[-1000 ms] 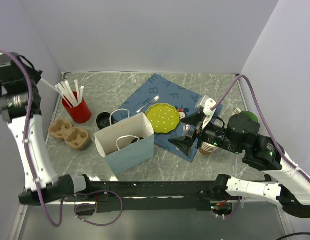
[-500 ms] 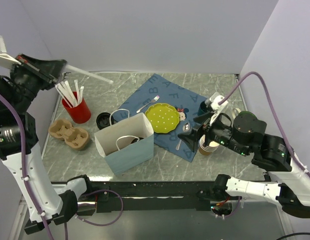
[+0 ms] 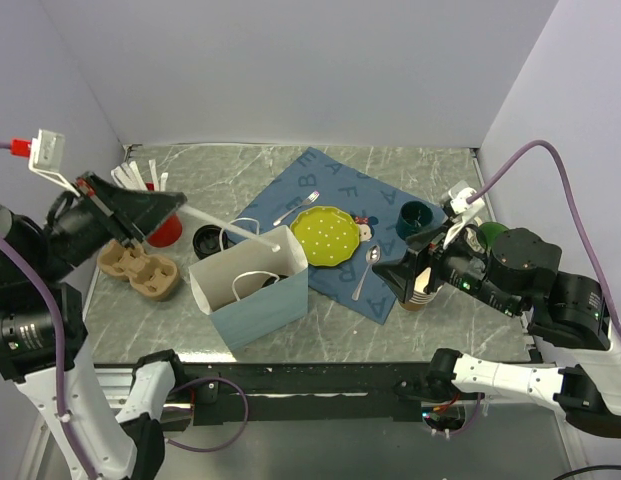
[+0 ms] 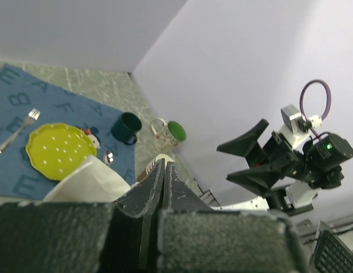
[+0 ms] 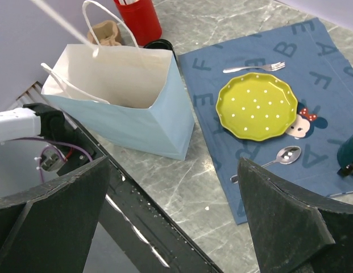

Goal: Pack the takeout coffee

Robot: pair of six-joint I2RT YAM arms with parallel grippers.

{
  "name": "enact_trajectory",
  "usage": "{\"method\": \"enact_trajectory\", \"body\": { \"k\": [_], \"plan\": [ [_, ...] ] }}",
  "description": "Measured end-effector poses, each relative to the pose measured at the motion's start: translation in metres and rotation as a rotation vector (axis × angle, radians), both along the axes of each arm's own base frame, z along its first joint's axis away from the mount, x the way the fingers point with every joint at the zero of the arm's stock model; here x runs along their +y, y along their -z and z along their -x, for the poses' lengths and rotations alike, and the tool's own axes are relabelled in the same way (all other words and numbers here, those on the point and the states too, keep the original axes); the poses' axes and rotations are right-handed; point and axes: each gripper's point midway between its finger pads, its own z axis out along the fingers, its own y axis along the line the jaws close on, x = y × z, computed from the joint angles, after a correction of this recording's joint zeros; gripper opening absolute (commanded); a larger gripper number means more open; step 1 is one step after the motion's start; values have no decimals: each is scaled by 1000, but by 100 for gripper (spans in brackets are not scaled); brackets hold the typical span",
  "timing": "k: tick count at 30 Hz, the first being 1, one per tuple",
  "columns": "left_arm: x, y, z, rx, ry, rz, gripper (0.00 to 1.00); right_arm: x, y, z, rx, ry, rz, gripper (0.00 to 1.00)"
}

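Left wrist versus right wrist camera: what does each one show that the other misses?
Only the left wrist: the green mug and the right gripper, jaws wide open. Only the right wrist: the red cup and the cardboard cup carrier. Both: the yellow plate, the fork and the blue mat.

The paper bag stands open-mouthed; a handle droops inside, a straw overhangs the rim.

Pale lilac walls; grey marbled tabletop.
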Motion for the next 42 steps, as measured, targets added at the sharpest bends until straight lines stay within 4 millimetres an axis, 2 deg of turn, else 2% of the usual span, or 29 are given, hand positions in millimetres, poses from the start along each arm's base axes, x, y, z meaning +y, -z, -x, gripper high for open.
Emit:
{"method": "enact_trajectory", "body": {
  "k": [6, 11, 14, 15, 18, 20, 21, 23, 26, 29, 35, 38, 42],
  "plan": [
    [1, 35, 1, 85, -7, -10, 1, -1, 1, -1, 6, 10, 1, 100],
    [12, 80, -7, 186, -85, -45, 4, 0, -4, -4, -4, 20, 5, 100],
    [19, 102, -14, 238, -120, -58, 22, 2, -7, -6, -12, 19, 12, 100],
    [22, 109, -17, 256, -134, -64, 40, 3, -7, -7, -15, 17, 17, 100],
    [30, 127, -25, 301, -180, -90, 74, 6, -8, -9, -21, 15, 30, 100],
    [35, 136, -26, 323, -205, -108, 83, 8, -7, -11, -23, 14, 39, 100],
    [38, 141, -26, 339, -222, -115, 92, 9, -7, -12, -24, 13, 45, 100],
    [43, 147, -27, 359, -254, -128, 99, 11, -5, -13, -24, 14, 56, 100],
    [51, 147, -30, 365, -310, -147, 99, 11, -3, -16, -23, 24, 66, 100],
    [56, 131, -32, 320, -348, -160, 97, 13, -2, -17, -9, 32, 68, 100],
    [43, 101, -31, 196, -288, -105, 97, 25, 3, -19, 91, 56, 69, 100],
    [33, 102, -26, 175, -236, -55, 97, 30, 5, -20, 157, 90, 53, 100],
    [20, 112, -11, 121, -169, -24, 97, 36, 18, -20, 246, 132, 44, 100]
  ]
}}
